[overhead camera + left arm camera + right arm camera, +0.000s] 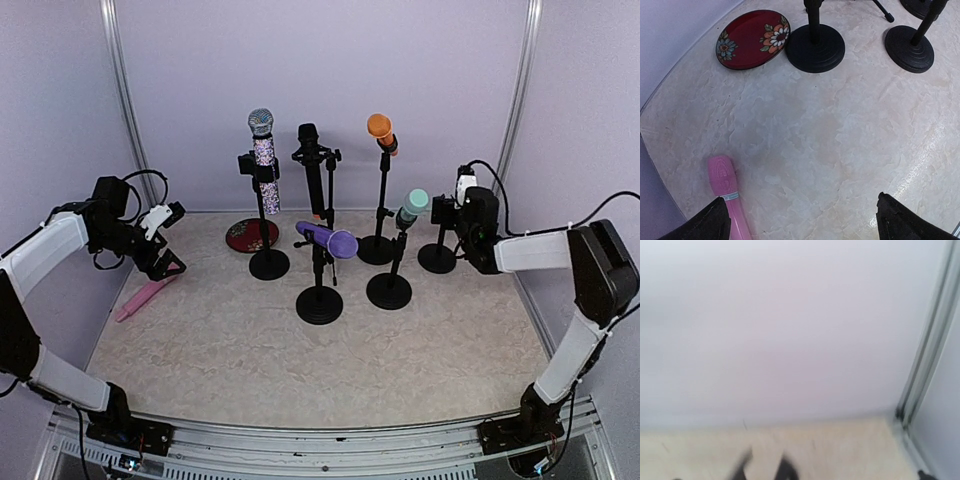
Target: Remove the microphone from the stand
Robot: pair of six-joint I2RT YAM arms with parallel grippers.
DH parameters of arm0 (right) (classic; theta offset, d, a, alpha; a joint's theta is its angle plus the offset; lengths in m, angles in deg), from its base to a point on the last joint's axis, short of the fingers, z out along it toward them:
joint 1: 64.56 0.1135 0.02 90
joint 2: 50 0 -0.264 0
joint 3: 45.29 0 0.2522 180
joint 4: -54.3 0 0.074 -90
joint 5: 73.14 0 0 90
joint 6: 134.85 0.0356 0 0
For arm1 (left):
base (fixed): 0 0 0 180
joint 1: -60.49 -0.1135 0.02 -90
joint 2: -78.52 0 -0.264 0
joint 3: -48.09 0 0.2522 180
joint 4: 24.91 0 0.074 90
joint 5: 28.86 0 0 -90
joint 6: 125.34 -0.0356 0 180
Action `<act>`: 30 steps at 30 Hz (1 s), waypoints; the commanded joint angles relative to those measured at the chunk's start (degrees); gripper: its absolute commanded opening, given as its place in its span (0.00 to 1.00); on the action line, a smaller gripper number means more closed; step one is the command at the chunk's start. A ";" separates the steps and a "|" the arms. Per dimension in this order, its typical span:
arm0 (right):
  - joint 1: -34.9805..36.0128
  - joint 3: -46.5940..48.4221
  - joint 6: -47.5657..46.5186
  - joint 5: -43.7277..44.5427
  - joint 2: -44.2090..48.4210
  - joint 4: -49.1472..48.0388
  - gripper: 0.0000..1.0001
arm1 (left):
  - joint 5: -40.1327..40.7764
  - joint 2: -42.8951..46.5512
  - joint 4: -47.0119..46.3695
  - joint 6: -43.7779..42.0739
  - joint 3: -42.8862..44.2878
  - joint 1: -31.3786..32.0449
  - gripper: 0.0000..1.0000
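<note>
Several microphones sit in black stands: a glittery silver one (262,137), a black one (311,160), an orange-headed one (380,130), a teal-headed one (411,207) and a purple one (329,238) lying level. A pink microphone (147,296) (726,192) lies flat on the table at the left. My left gripper (165,245) (802,220) hovers open just above it, holding nothing. My right gripper (452,208) is at the back right beside a stand (437,257). Its wrist view is blurred, with dark tips far apart at the bottom edge and the dark prongs of an empty stand's clip between them.
A red flowered plate (251,235) (753,38) lies at the back left beside a stand base (815,48). Another round base (910,48) stands to its right. The walls close in at the back and both sides.
</note>
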 commanded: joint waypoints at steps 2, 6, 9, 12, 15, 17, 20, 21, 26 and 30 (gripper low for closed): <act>-0.30 -4.56 3.59 -4.11 15.42 4.99 1.00 | -1.42 1.19 -0.12 1.95 0.98 0.40 0.99; 3.56 -8.05 2.14 -6.28 25.36 5.49 1.00 | -2.60 1.34 -0.94 2.86 0.72 0.45 0.99; 9.82 -8.79 -2.08 -5.74 31.47 5.80 1.00 | -2.99 1.69 -1.54 3.15 0.57 0.49 0.99; 19.81 -8.92 -7.46 -2.43 36.86 5.06 1.00 | -3.41 2.04 -1.67 3.27 0.66 0.58 0.99; 30.89 -7.79 -15.01 3.47 39.30 3.40 1.00 | -3.90 2.15 -1.67 3.34 0.72 0.59 0.99; 38.11 -7.09 -19.88 6.26 39.61 1.57 1.00 | -4.12 2.16 -1.55 3.52 0.71 0.71 0.99; 48.12 -4.89 -25.31 9.14 36.90 0.34 1.00 | -4.43 2.16 -1.55 3.75 0.76 0.89 0.99; 50.77 -4.08 -26.38 10.14 35.05 0.45 1.00 | -4.52 2.15 -1.55 3.79 0.77 0.93 0.99; 54.53 -0.86 -19.88 11.35 24.39 6.19 1.00 | -4.94 2.50 -1.53 4.10 0.63 1.09 0.99; 54.37 0.26 -14.51 11.84 18.90 10.30 1.00 | -4.97 3.15 -1.24 3.89 0.60 1.22 0.99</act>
